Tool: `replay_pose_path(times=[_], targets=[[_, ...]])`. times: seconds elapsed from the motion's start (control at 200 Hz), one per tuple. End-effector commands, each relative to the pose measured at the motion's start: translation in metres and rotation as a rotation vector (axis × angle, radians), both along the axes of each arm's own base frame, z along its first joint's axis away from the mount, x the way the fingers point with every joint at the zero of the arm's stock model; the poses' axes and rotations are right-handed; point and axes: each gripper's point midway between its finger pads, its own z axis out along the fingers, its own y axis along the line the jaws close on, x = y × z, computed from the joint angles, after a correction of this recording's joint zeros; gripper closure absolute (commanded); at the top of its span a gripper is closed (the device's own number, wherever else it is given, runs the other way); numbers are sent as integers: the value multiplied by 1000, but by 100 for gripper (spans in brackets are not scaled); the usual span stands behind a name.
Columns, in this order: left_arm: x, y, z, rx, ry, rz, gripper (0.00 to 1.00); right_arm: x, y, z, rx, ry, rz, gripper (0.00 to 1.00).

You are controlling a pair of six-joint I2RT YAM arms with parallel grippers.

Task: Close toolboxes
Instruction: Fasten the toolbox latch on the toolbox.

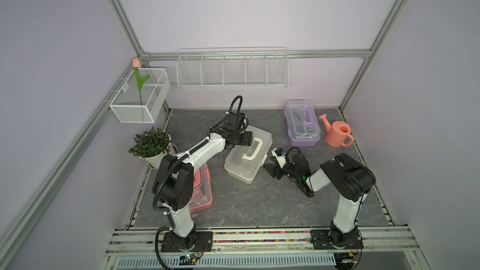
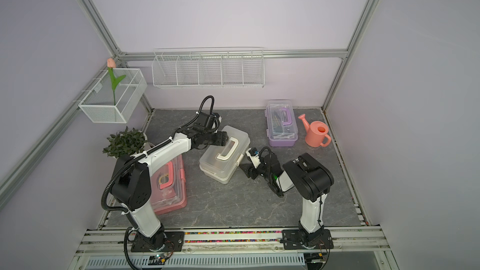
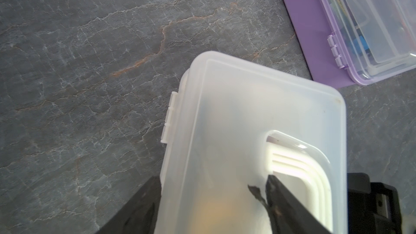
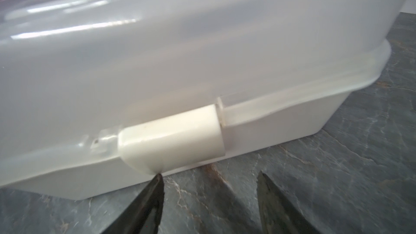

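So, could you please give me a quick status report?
Left gripper open over white toolbox lid. Right gripper open, fingertip touching its latch. Lid down; nothing blocking.

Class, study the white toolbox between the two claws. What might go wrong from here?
1. The right claw stands open, only one fingertip touching the lower edge of the latch on the white toolbox; it may slip underneath instead of pressing it shut.
2. The left claw merely straddles the edge of the lid, so a push might slide the toolbox.
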Motion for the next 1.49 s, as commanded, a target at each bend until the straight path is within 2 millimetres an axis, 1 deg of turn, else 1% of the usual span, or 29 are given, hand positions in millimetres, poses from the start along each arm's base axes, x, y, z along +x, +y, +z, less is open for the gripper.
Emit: replay_pose_path(times=[0.0, 0.095, 0.335, 0.46, 0.605, 0.705, 0.875, 0.965, 1.08, 1.3, 1.489], targets=[[-25, 2, -32, 43, 119, -37, 26, 1, 17, 51, 114, -165, 61, 34], [-25, 2, -31, 42, 119, -37, 26, -2, 19, 49, 98, -164, 69, 35], [-25, 1, -30, 38, 120, -39, 26, -10, 10, 40, 36, -165, 55, 36], [-25, 1, -30, 36, 121, -41, 26, -16, 9, 39, 30, -162, 72, 35], [-25, 1, -29, 33, 121, -41, 26, -9, 13, 41, 31, -179, 73, 35], [-26, 1, -28, 33, 121, -40, 26, -4, 17, 45, 35, -206, 81, 35], [-25, 1, -28, 34, 121, -41, 26, -3, 25, 48, 35, -212, 123, 36], [-25, 0, -27, 31, 118, -41, 26, -4, 27, 47, 26, -218, 141, 38], [-25, -1, -27, 28, 119, -44, 26, -5, 30, 43, 8, -209, 170, 39], [-25, -2, -27, 24, 122, -45, 26, 1, 32, 37, -5, -184, 163, 35], [-25, -1, -29, 26, 127, -45, 26, -3, 32, 29, -32, -157, 145, 33]])
